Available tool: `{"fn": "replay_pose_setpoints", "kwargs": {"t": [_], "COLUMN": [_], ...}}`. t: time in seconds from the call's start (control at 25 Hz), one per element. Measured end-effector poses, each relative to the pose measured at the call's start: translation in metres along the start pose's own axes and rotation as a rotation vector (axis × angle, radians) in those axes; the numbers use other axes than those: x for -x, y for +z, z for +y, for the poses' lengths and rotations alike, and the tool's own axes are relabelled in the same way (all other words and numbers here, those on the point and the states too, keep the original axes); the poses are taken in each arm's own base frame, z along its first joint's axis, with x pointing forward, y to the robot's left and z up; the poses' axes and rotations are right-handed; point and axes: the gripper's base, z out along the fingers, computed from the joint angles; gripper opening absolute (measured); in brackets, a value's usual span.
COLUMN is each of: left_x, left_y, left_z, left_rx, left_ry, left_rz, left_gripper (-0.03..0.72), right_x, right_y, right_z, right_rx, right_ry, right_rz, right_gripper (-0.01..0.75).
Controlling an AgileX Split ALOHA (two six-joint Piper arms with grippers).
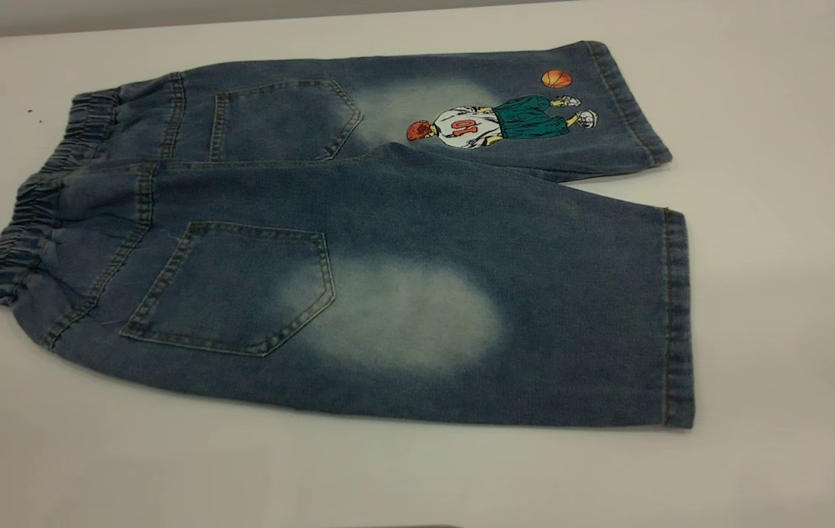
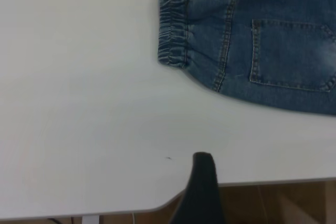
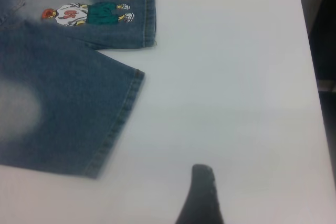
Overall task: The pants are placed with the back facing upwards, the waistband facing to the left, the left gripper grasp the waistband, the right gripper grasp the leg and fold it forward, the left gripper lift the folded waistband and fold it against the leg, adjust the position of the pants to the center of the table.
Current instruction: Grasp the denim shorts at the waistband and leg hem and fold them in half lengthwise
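On the table: the pants lie spread flat, back side up, nothing folded yet.
Look: blue washed denim, two patch pockets, pale faded patches on both legs.
Waistband: the waistband is gathered and ruffled, at the left end in the exterior view; the left wrist view catches its corner.
Plain leg: the leg with the big pale oval sits on the near side, its hem to the right, and slightly overlaps the other one.
Printed leg: far side, with the basketball player print near its hem.
Left gripper: only one dark fingertip shows in its wrist view, over the table edge, well apart from the waistband. Can't tell if it's spread or pressed together.
Right gripper: same deal, one dark fingertip over bare table, apart from the leg hem. Can't tell its state either.
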Motion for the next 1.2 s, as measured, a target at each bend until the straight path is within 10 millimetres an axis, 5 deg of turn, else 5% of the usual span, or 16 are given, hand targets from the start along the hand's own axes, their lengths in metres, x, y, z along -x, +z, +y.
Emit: {"fn": "replay_pose_setpoints", "kwargs": {"t": [1.2], "left_x": [0.0], "left_y": [0.0], "left_z": [-0.0002], "left_rx": [-0.003], "left_ry": [-0.01], "left_rz": [0.0], "left_gripper": [0.57], "right_x": [0.0001], "right_y": [0.0], "right_z": [0.002], "right_rx": [0.022], "right_ry": [0.014], "right_rz": [-0.001], "right_gripper": [0.506]}}
